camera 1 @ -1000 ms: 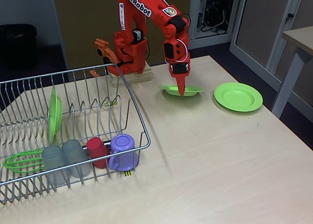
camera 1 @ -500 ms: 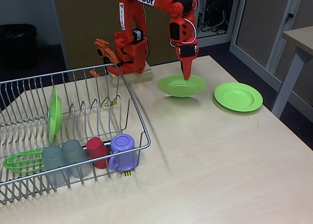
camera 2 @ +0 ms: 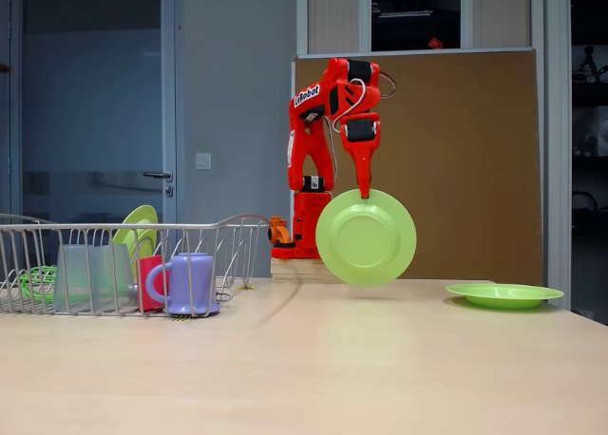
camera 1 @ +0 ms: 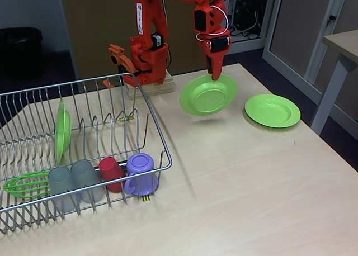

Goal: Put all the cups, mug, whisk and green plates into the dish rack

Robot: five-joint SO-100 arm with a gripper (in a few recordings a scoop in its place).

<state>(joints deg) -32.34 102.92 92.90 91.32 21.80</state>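
Note:
My red gripper (camera 1: 215,75) (camera 2: 364,194) is shut on the top rim of a green plate (camera 1: 208,94) (camera 2: 366,237), which hangs tilted in the air above the table. A second green plate (camera 1: 272,110) (camera 2: 504,294) lies flat on the table to the right. The wire dish rack (camera 1: 112,108) (camera 2: 114,228) at left holds a third green plate (camera 1: 62,130) (camera 2: 138,225) standing on edge, the green whisk (camera 1: 22,185) (camera 2: 36,281), two grey cups (camera 1: 72,180) (camera 2: 90,275), a red cup (camera 1: 112,173) (camera 2: 150,283) and the lilac mug (camera 1: 140,174) (camera 2: 187,283).
The arm's base (camera 1: 146,60) stands on a wooden block behind the rack. A table leg (camera 1: 329,94) rises at the far right. Bare tabletop (camera 1: 240,189) stretches in front of the rack and plates.
The gripper has lifted the plate off the table and risen; the plate has swung from lying flat to hanging tilted, its face toward the camera.

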